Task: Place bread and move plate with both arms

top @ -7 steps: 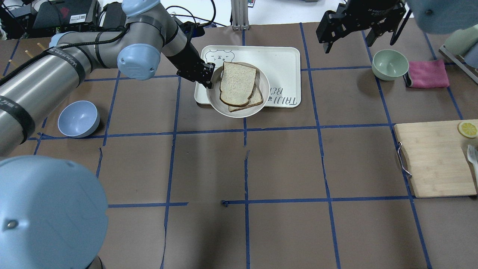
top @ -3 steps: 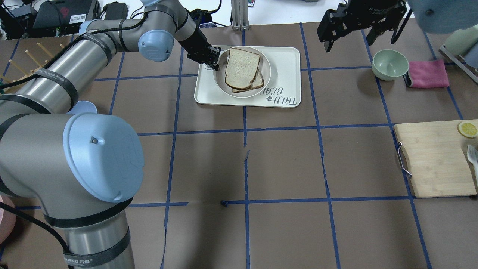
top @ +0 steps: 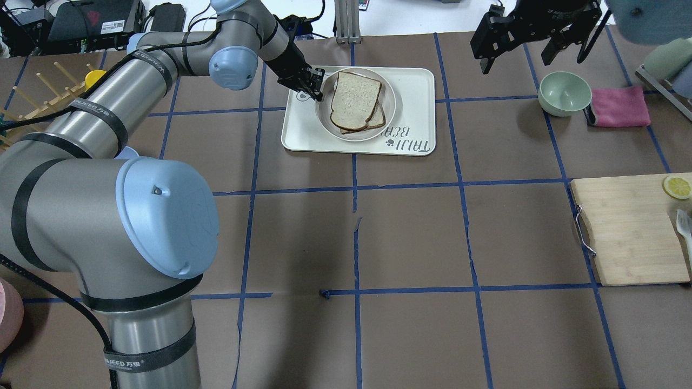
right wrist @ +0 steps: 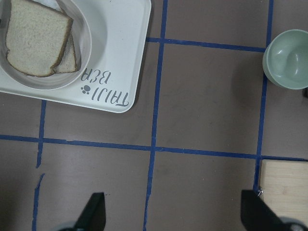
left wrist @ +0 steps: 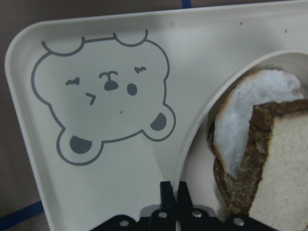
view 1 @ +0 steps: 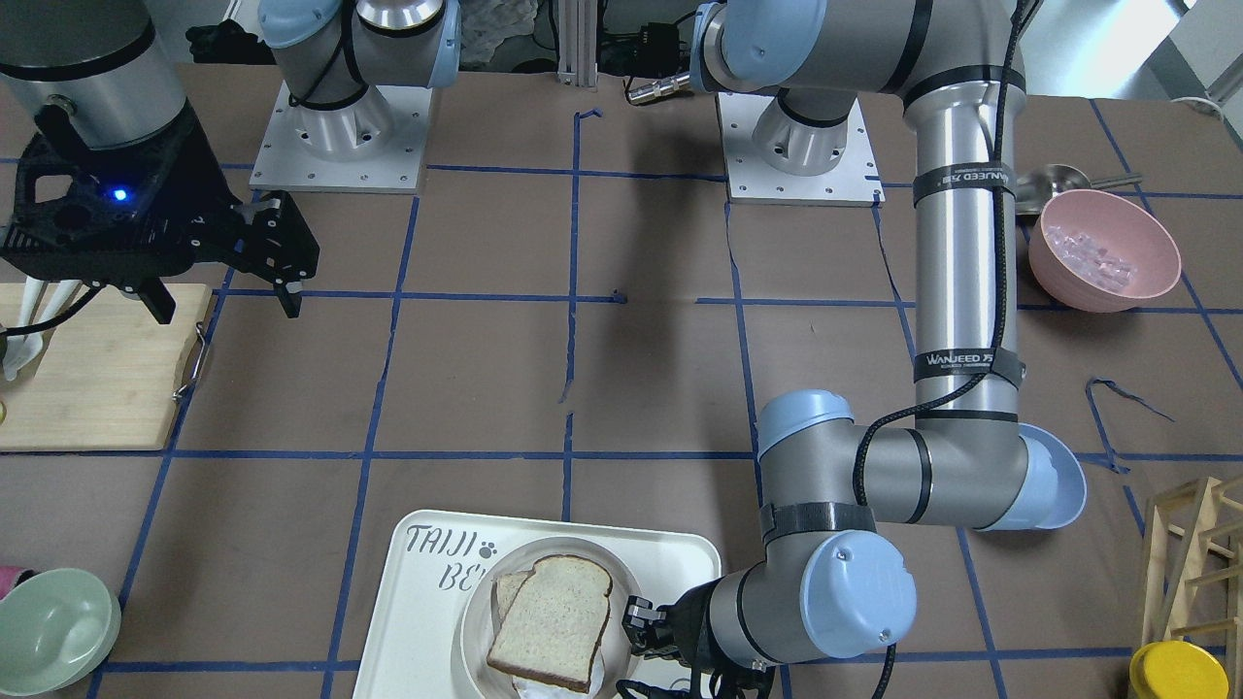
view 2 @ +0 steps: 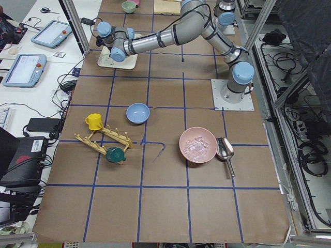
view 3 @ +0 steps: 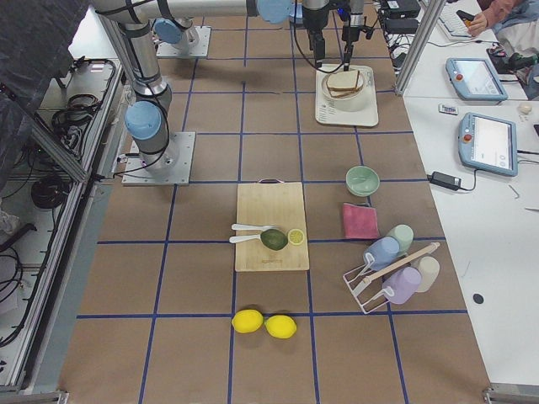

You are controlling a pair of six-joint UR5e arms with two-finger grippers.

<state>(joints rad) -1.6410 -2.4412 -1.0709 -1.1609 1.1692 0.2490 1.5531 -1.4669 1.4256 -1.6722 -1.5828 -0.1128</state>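
Note:
The off-white plate (top: 327, 119) lies on the "TAIJI BEAR" tray (top: 411, 108) at the back middle. The dark-crusted bread (top: 354, 100) lies on it, stacked on a second slice. My left gripper (top: 316, 84) is shut on the plate's left rim; the left wrist view shows its fingers (left wrist: 166, 192) pinched on the rim (left wrist: 192, 144) beside the bread (left wrist: 279, 159). My right gripper (top: 516, 56) hangs open and empty above the table at the back right, apart from the tray. The right wrist view shows the plate (right wrist: 84, 53) and the bread (right wrist: 36, 41) at its top left.
A green bowl (top: 564, 93) and a pink cloth (top: 619, 106) lie at the back right. A wooden cutting board (top: 630, 229) with a lemon slice (top: 677, 187) is at the right edge. A pink bowl (view 1: 1104, 249) and a wooden rack (top: 32, 102) are on the left side.
My left gripper has carried the plate with the bread from over the tray's front edge back over the tray. My right gripper has shifted slightly to the right.

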